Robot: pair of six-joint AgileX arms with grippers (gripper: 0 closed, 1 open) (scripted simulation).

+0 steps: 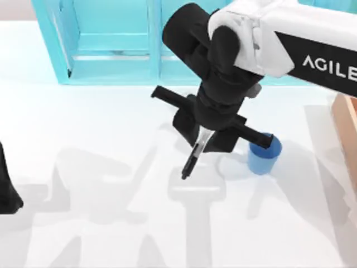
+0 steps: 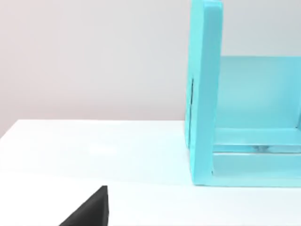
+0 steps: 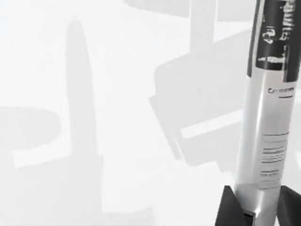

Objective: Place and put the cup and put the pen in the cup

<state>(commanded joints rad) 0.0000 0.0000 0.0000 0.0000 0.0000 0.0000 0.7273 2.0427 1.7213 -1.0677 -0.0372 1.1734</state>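
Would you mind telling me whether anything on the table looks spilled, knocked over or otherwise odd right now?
Nothing stands out. The cup stands upright on the table, and the right gripper holds the pen in the air beside it, tilted, not yet in the cup.

Cup (image 1: 263,154) on table (image 1: 100,223), right of ctr; pen (image 1: 195,153) just left of it, above table; shelf (image 1: 111,44) behind.

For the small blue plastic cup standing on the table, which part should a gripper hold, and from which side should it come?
Probably from above, with one finger inside and one outside the rim of the small blue plastic cup: it stands upright, mouth open, without a handle. The right gripper is busy, shut on the slim grey-white pen; the left gripper is parked at the table's left edge.
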